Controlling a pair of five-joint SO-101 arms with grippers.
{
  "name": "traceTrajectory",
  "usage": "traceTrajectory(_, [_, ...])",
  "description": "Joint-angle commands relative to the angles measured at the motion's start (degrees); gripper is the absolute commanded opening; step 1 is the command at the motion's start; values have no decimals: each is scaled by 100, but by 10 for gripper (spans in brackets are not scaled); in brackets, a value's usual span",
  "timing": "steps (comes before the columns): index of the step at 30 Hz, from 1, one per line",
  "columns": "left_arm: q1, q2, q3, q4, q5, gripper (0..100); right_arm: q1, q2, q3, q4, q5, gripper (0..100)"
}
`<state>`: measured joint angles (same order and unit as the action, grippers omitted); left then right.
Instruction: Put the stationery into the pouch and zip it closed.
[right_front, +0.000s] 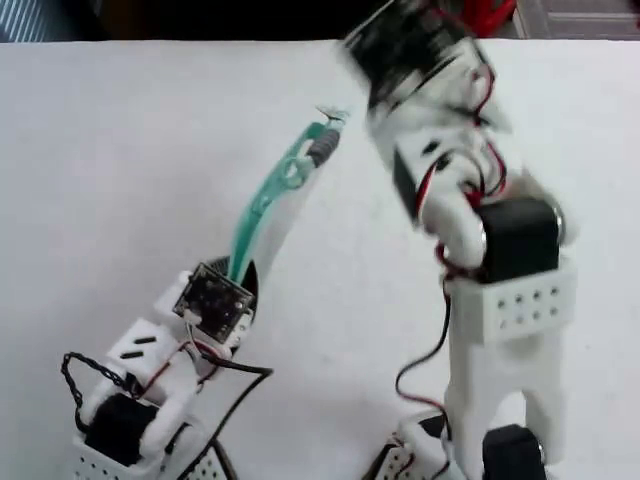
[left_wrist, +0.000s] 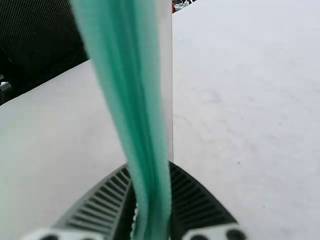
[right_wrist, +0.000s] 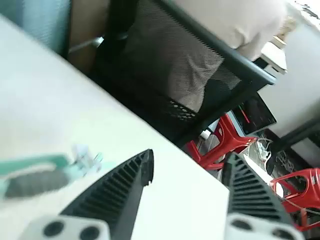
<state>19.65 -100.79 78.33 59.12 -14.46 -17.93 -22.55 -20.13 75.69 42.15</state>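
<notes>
Pinching the slim teal-and-clear pouch (right_front: 265, 205), left jaws clamp its end; right jaws gape wide.

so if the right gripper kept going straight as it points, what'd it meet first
Probably nothing close: ahead of the open right gripper lies bare table, then its far edge and a mesh chair beyond. The pouch end sits off to one side, though depth is unclear.

Table (right_front: 120, 150): pouch (right_front: 272, 195) running diagonally from lower left towards top centre of the high view; lower end between the jaws of left gripper (right_front: 240, 268); upper end near right gripper (right_front: 400, 55), at upper right.
</notes>
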Motion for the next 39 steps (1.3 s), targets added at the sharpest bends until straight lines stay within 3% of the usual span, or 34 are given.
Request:
traceTrajectory(1, [48,48,-79,-167,-53,23,-787,-409,-62,1719,1899,196])
traceTrajectory(4, [48,48,-79,-149,-35,23,-1253,-549,-62,2026,2233,151])
traceTrajectory(10, [48,48,79,-149,-62,23,-1648,-585,-53,2229,2787,228])
traceTrajectory(16, [48,48,97,-149,-62,23,-1604,4,-62,2211,3455,265])
traceTrajectory(23, [48,48,105,-149,-62,23,-884,769,-167,1824,3947,256])
traceTrajectory(30, [48,48,114,-149,-62,23,-848,954,-554,1815,4009,129])
traceTrajectory(39, [48,48,114,-149,-53,23,-1138,980,-536,1798,3965,148])
